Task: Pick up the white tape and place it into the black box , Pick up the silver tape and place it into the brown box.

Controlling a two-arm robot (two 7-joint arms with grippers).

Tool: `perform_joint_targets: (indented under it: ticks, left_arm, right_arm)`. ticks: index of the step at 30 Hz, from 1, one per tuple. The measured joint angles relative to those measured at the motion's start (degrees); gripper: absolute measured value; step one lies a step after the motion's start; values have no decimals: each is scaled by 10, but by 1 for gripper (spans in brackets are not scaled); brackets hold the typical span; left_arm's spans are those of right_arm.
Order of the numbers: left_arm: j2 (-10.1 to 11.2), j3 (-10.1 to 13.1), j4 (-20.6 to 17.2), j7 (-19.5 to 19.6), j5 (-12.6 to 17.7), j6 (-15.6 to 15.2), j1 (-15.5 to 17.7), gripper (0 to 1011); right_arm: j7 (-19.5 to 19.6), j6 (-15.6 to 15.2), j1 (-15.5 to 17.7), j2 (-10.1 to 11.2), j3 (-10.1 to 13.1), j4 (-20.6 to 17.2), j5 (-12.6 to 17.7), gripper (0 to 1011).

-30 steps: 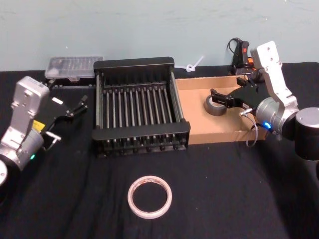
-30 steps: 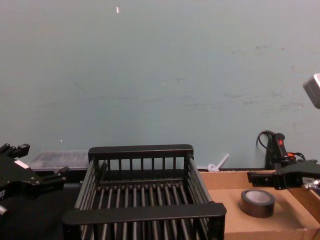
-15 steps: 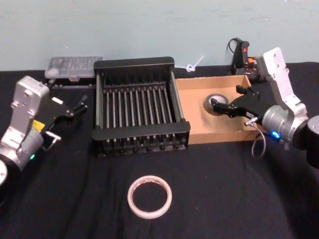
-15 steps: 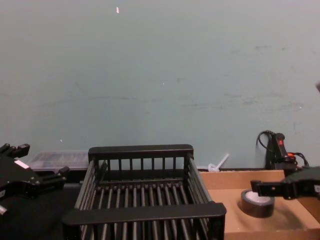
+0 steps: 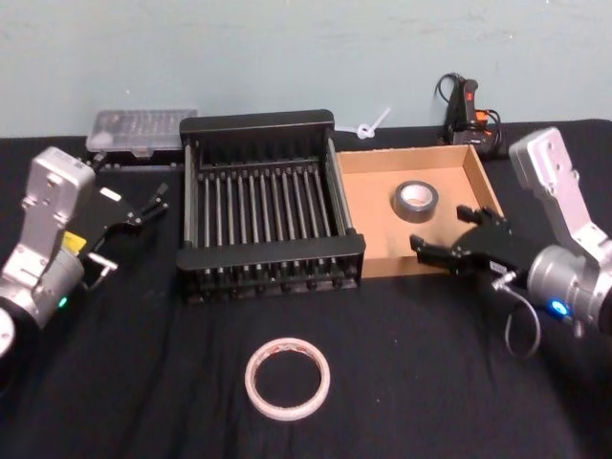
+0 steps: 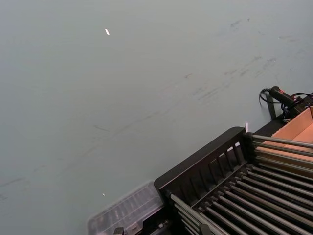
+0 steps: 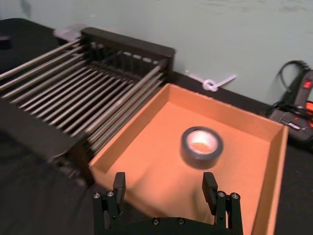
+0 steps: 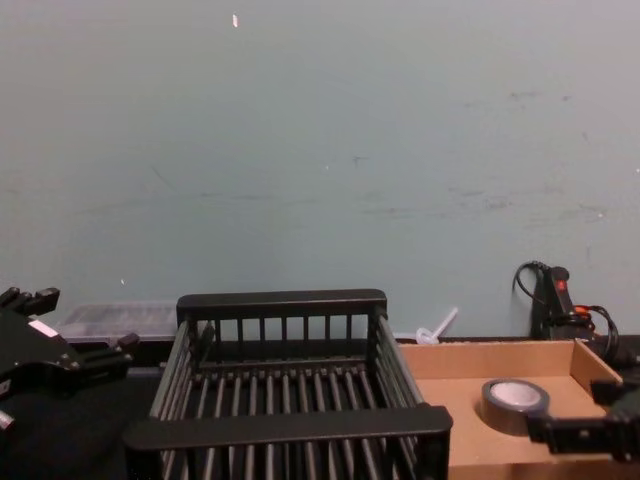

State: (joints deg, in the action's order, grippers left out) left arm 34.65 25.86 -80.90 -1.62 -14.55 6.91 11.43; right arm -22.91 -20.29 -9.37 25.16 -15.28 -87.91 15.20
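On the table: black box [image 5: 270, 204], holding nothing; brown box [image 5: 421, 212] touching its right side, silver tape [image 5: 415, 200] lying inside. White tape [image 5: 287, 378] lies near you on open cloth. Right gripper [image 5: 451, 247], fingers spread, hovers over the cardboard's near wall. Right gripper, spread: descend over the ring, then clear the crate's thick rim.

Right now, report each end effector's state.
Left end effector: open, empty, beside the black box.
Right end effector: open, empty, near the brown box.
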Motion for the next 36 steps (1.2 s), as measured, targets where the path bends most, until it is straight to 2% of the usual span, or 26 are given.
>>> perform_joint_targets:
  ticks: [7,16,25,29,36]
  left_arm:
    - [0,0,0,0,0,0,0,1001]
    - [0,0,0,0,0,0,0,1001]
    - [0,0,0,0,0,0,0,1001]
    - [0,0,0,0,0,0,0,1001]
    - [0,0,0,0,0,0,0,1001]
  right_arm:
    - [-35,19,39,37,-11,-44,16,1002]
    - [-66,33,47,55,-44,-60,24,1002]
    - [-95,41,20,54,-99,-49,20,1002]
    - [-110,43,-2,47,-131,-37,11,1002]
    - [-130,48,-30,41,-170,-24,0,1002]
